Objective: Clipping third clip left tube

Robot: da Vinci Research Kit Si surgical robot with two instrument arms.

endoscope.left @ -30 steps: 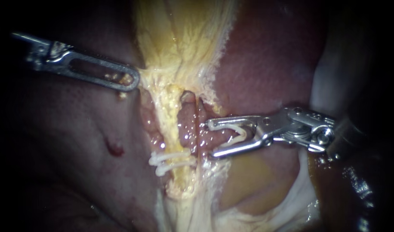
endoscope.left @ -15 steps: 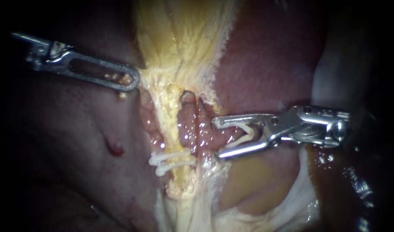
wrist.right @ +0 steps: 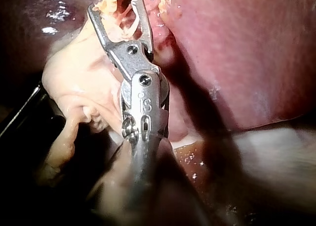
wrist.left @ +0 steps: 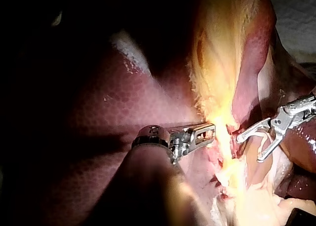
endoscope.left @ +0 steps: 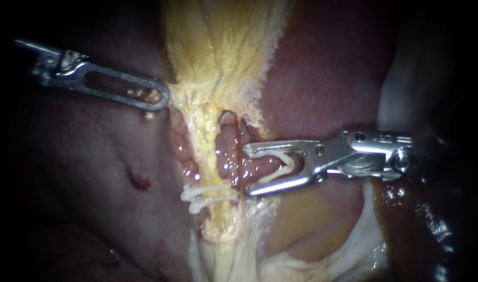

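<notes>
Steel R instrument: jaws spread, holding open white plastic clip, tips just right of pale-yellow left tube. L instrument jaws pinch yellow fibrous tissue.

endoscope: close, head-on | wrist cams: close, looking forward from arms | shared: right instrument

Item count at the operating field: instruments, clips, tissue marks.

Two instruments: left instrument and right instrument, one from each side. Three white clips in all: two set clips lying side by side across the yellow strand, and one loaded clip spread between the right instrument's jaws. One liver, with one dark red spot. Number of tubes not determinable.
</notes>
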